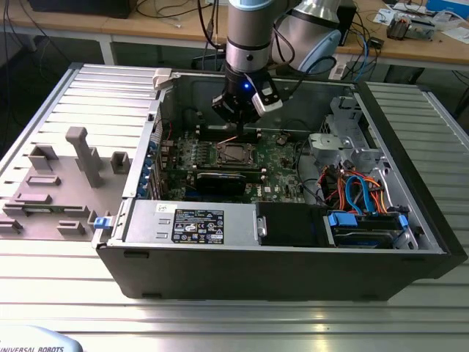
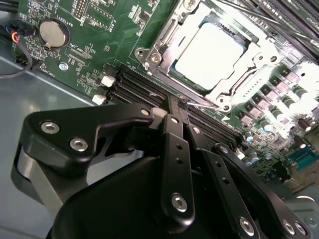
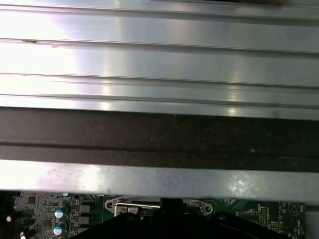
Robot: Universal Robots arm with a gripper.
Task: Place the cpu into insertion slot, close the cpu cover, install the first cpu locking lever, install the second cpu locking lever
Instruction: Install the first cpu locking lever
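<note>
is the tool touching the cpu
Apart. In the second wrist view the tool ends at the black memory slots, outside the cpu cover, and that frame lies between its tip and the pale cpu.

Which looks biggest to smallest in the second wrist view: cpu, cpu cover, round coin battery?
1. cpu cover, the frame around the chip.
2. cpu, filling its window.
3. coin battery, smallest, though it may lie at another depth.
</note>
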